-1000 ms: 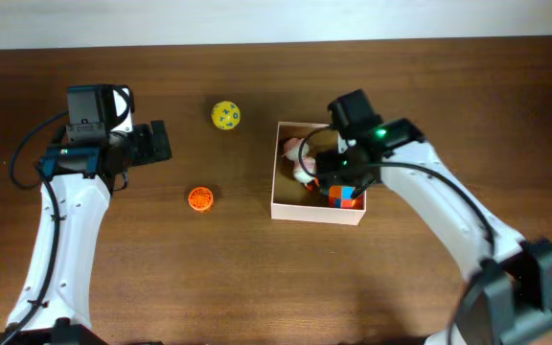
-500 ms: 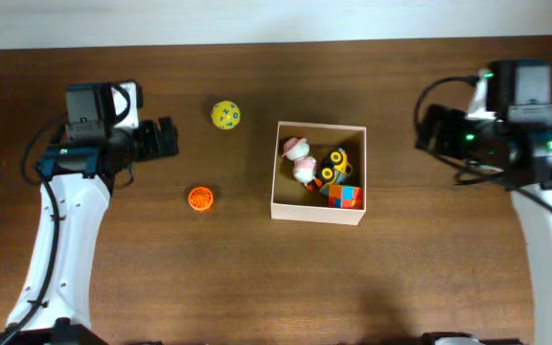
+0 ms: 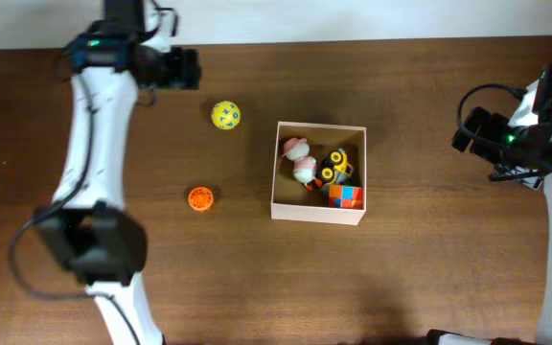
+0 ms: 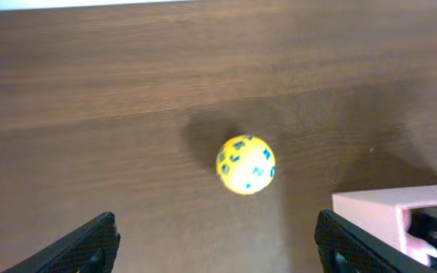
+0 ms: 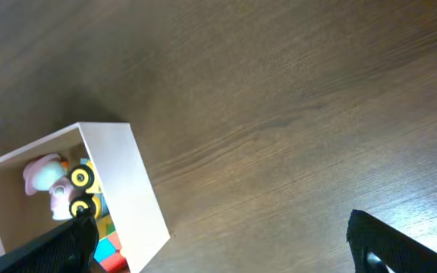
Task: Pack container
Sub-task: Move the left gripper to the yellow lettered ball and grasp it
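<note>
The container (image 3: pixel 316 213) is one square box with thin white walls and a tan floor. It sits on the brown table (image 3: pixel 257 287), a bit to the right of the middle, with its open side up. There are three toys inside it. One is a pink and white toy (image 3: pixel 300 159) by the left wall. One is a yellow toy car (image 3: pixel 335 167) with black wheels, just beside the pink toy. One is a block (image 3: pixel 346 195) in red, blue and orange, in the front right corner.

Two balls lie out on the table, both left of the box and not touching it. One yellow ball (image 3: pixel 225 115) with small blue marks is up near the far side. One orange ball (image 3: pixel 200 198) is nearer the front, well apart from the yellow one.

There are two arms. The left gripper (image 4: pixel 217 239) is at the far edge of the table, up and left of the yellow ball. Its two fingers are spread wide and hold nothing — the left wrist camera shows the yellow ball lying ahead in the gap, not touched. The right gripper (image 5: pixel 218 235) is far out to the right, well apart from the box. Its two fingers are spread wide too, with nothing held between them.
</note>
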{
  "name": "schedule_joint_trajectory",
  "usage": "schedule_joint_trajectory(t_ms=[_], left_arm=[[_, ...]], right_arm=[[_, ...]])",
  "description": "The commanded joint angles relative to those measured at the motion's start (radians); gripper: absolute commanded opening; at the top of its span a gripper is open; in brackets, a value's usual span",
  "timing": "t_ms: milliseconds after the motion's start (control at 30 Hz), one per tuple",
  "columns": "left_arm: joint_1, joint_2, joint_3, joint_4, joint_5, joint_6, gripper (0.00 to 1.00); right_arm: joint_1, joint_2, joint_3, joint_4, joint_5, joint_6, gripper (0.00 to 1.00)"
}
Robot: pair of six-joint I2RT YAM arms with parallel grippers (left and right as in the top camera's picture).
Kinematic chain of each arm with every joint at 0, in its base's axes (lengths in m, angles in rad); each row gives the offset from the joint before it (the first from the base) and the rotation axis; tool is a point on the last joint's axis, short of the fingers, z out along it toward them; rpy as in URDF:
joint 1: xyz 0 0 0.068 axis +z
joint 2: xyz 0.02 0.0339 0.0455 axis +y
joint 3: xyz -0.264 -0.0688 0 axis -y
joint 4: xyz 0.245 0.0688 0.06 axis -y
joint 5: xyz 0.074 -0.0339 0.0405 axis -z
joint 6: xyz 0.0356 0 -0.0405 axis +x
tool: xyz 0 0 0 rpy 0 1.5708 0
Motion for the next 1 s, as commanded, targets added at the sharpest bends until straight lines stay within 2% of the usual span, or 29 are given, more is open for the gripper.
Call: schedule_joint_trajectory(t_ms=[0, 100, 300, 467, 567, 600, 667, 767, 867, 967], left_arm=[[-0.052, 0.108, 0.045, 0.014, -0.026, 0.045, 0.84], [-0.089, 0.180, 0.045, 0.055, -0.037, 0.044, 0.84], [-0.145, 0.290, 0.045, 0.080, -0.148, 0.044, 0.85], [-0.158, 0.338, 0.043, 0.061, -0.153, 0.040, 0.84], [-0.158, 0.357, 0.042, 0.054, -0.156, 0.039, 0.79], [-0.158, 0.360, 0.042, 0.054, -0.156, 0.040, 0.76], [-0.158, 0.362, 0.042, 0.056, -0.159, 0.039, 0.62], [-0.158, 0.360, 0.045, 0.053, -0.161, 0.040, 0.36], [-0.158, 0.356, 0.073, 0.011, -0.160, 0.040, 0.22], [-0.158, 0.347, 0.151, -0.074, -0.162, 0.040, 0.15]], right_arm=[[-0.005, 0.004, -0.002, 0.000, -0.013, 0.008, 0.99], [-0.005, 0.004, -0.002, 0.000, -0.013, 0.008, 0.99], [-0.005, 0.004, -0.002, 0.000, -0.013, 0.008, 0.99], [-0.005, 0.004, -0.002, 0.000, -0.013, 0.008, 0.99], [-0.005, 0.004, -0.002, 0.000, -0.013, 0.008, 0.99], [-0.005, 0.004, -0.002, 0.000, -0.013, 0.008, 0.99], [-0.005, 0.004, -0.002, 0.000, -0.013, 0.008, 0.99], [-0.005, 0.004, -0.002, 0.000, -0.013, 0.008, 0.99], [-0.005, 0.004, -0.002, 0.000, -0.013, 0.008, 0.99], [-0.005, 0.004, -0.002, 0.000, -0.013, 0.008, 0.99]])
